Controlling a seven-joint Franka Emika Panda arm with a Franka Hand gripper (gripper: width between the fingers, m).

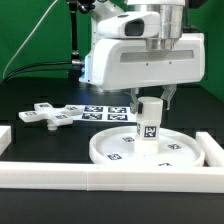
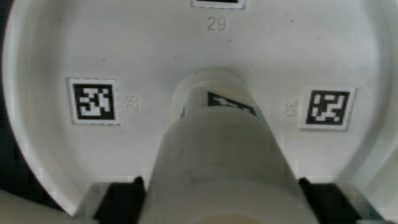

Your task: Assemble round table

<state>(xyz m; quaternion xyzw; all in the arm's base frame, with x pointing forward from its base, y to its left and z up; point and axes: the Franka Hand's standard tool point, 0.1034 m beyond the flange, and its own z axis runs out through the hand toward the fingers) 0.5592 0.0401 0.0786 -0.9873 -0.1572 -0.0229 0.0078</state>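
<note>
Wrist view: smooth post point(image 2: 221, 150), rimmed disc point(image 2: 103, 40)

Post point(image 2: 217, 160) fills the lower middle of the wrist view, blurred and cut off at the frame edge, hiding much of the disc point(image 2: 54, 120) behind it. Fingers point(image 2: 125, 197) barely peek out beside the post, contact too blurred to call.

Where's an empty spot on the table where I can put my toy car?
The biggest bare patch of black table lies between the cross piece and the front rail, toward the exterior view's left. It is crowded around the round disc: the gripper holds the post there, with the marker board right behind.
</note>
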